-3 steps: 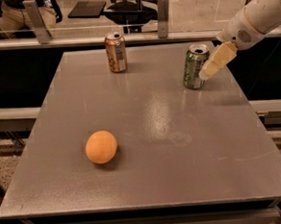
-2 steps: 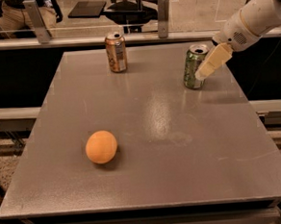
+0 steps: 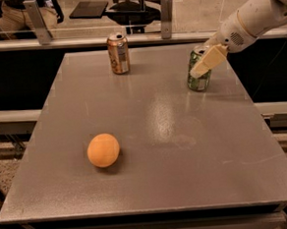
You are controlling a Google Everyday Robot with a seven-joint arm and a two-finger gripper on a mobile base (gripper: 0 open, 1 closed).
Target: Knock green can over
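The green can (image 3: 198,79) stands upright near the table's right edge, toward the back. It has a shiny green body and a silver top rim. My gripper (image 3: 206,63) reaches in from the upper right on a white arm (image 3: 252,17). Its cream tip lies across the upper front of the green can and hides part of the can's body. I cannot tell whether it touches the can.
An orange-brown can (image 3: 118,53) stands upright at the back, left of centre. An orange ball (image 3: 103,150) lies front left on the grey table (image 3: 163,184). A rail with metal posts (image 3: 164,9) runs behind the table's back edge.
My gripper has moved left, from beside the green can's right side to across its front. The green can still stands in the same place.
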